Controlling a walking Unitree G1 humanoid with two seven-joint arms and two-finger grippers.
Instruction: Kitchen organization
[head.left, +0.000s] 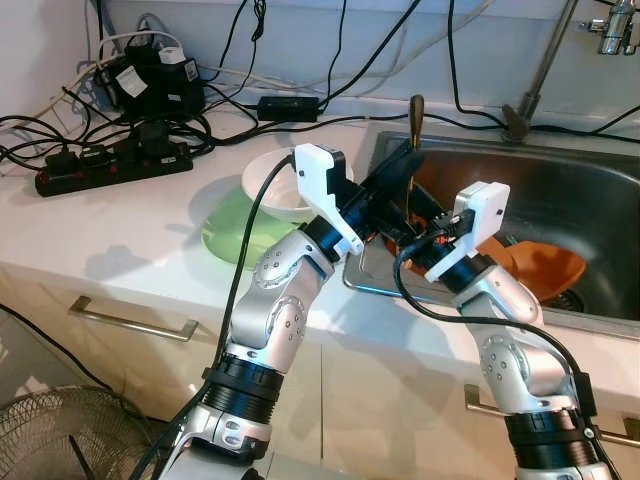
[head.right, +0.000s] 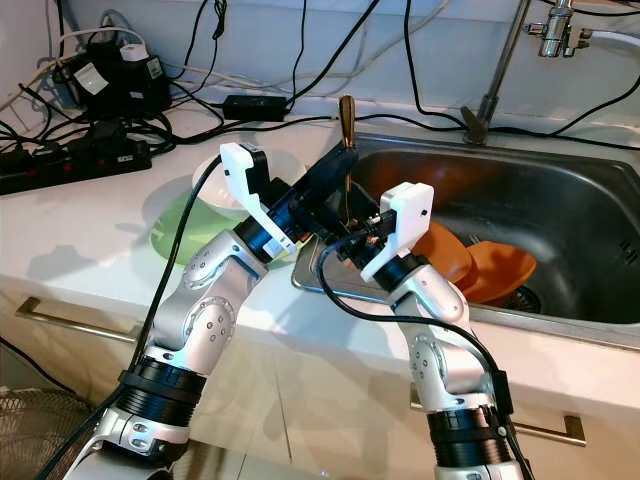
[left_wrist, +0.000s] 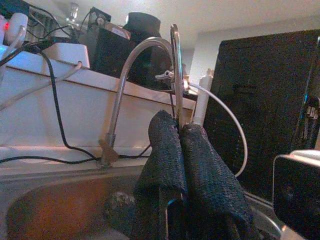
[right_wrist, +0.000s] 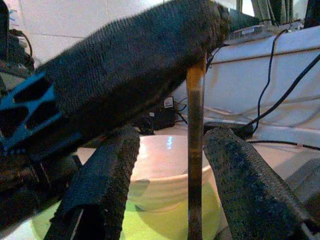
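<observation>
Utensil handle (head.left: 415, 130) held upright over sink's (head.left: 560, 200) left edge, pinched between closed fingers of left gripper (head.left: 408, 160). Right gripper (right_wrist: 170, 165) spread open around handle lower down, handle between fingers, untouched. White bowl (head.left: 275, 190) stacked on green plate (head.left: 225, 235) on counter (head.left: 120, 230) beside sink. Orange dishes (head.left: 545, 265) lying in sink.

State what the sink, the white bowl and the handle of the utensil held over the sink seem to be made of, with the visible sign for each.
Sink: brushed stainless steel, going by its grey metallic sheen and soft reflections.
White bowl: probably glazed ceramic, smooth and glossy; hard plastic is possible.
Utensil handle: looks like gold-toned metal, with a bright shine. The left hand is shut on it.
</observation>
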